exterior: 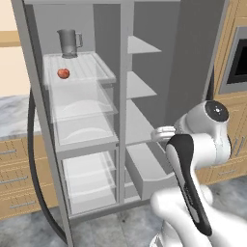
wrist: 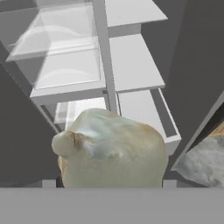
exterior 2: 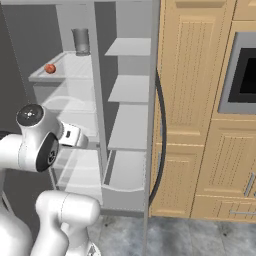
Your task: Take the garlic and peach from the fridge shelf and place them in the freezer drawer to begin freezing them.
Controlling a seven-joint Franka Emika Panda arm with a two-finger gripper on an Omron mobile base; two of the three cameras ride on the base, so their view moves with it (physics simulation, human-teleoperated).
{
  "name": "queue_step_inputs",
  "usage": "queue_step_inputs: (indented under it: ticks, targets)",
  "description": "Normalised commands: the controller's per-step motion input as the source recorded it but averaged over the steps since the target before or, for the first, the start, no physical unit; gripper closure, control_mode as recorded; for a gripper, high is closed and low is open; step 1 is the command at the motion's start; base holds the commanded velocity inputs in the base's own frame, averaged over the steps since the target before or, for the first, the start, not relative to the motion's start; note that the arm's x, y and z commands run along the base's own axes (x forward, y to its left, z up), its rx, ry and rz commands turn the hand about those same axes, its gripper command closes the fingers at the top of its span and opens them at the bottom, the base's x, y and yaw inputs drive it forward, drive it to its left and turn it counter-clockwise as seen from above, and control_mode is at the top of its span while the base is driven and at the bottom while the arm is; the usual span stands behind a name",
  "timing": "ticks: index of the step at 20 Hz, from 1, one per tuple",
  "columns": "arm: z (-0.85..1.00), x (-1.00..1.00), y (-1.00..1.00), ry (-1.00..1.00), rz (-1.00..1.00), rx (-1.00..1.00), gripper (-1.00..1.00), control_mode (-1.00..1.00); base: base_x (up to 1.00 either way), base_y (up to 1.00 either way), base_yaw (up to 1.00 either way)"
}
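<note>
The garlic (wrist: 111, 151), a beige lumpy bulb, sits very close in the hand view, and my gripper (exterior: 163, 133) is shut on it; the fingertips show at either side of the bulb. The hand (exterior 2: 75, 136) hangs in front of the open fridge at mid height, above the freezer drawer (exterior: 144, 170), a pale grey box pulled out at the lower right of the cabinet (wrist: 146, 111). The peach (exterior: 63, 73) lies on the ribbed translucent fridge shelf (exterior: 94, 65) at the upper left, also seen from the right side as the peach (exterior 2: 50, 68) on the shelf (exterior 2: 70, 64).
A grey pitcher (exterior: 69, 42) stands at the back of the same shelf. Clear bins (exterior: 82, 108) stack below it. Plain grey shelves (exterior: 137, 87) fill the right column. Wooden cabinets (exterior 2: 200, 125) and an oven (exterior 2: 245, 75) flank the fridge on the right.
</note>
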Motion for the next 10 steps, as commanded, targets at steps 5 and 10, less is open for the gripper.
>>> queue_step_inputs:
  ticks: [5,10]
  targets:
    - [-0.48,0.51,-0.01,0.29,-0.04,0.00,1.00,-1.00,0.00,0.00,0.00]
    - [-0.55,0.83,-0.28,0.32,-0.04,0.00,1.00,-1.00,0.00,0.00,0.00]
